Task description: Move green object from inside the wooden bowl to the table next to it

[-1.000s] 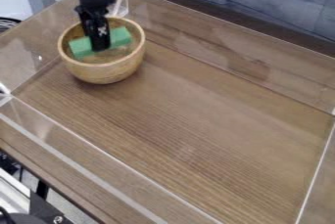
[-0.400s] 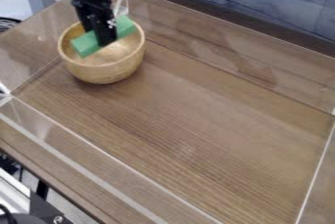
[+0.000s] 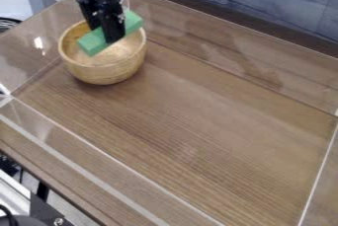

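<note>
My black gripper (image 3: 102,28) points straight down over the round light tan wooden bowl (image 3: 103,56), its jaws closed tight on the small bright green rectangular block (image 3: 110,31). The block hangs between my fingers at about rim height, over the bowl's far side, clear of the pale inside as far as this view shows. Its long axis runs slantwise, one end low toward the bowl's middle, the other raised toward the far right rim. I judge the lift under way and the carry not yet begun. The large dark brown wood-grain tabletop (image 3: 211,121) lies open to the right of and in front of the bowl, so the coming move goes sideways over the rim. On view: one block, one bowl, one gripper, one table ringed by clear transparent walls (image 3: 79,176).
</note>
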Controlling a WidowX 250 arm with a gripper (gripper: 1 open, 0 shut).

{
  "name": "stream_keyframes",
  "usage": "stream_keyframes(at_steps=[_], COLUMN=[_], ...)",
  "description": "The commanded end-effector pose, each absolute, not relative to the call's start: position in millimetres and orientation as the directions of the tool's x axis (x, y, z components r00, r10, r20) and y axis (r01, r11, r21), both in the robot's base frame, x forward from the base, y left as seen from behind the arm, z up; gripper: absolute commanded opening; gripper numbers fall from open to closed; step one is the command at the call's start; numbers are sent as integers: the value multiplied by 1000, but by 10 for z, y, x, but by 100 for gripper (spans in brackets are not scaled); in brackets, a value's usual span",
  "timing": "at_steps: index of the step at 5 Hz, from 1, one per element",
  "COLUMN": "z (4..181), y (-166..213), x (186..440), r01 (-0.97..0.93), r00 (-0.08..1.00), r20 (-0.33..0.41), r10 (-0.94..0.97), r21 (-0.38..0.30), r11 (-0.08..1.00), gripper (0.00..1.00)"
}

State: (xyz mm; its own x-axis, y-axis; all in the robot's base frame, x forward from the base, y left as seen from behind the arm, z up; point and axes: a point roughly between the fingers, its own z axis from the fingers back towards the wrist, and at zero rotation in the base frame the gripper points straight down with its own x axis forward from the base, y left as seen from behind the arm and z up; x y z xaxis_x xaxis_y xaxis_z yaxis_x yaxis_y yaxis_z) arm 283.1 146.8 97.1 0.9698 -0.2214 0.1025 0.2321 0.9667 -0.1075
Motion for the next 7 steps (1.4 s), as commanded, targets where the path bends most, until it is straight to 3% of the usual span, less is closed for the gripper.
stream_keyframes(at_steps=[1,3,5,7], z=[1187,1069,1156,1089], y=[1379,1110,923,773], x=[2928,2979,2927,3029], r01=[222,206,204,174], r00=[961,962,963,973], r20=[179,193,192,162], r10=[-210,-192,-188,-162], r21=[-49,-55,-64,-59], r11=[974,977,977,983], gripper=[0,0,0,0])
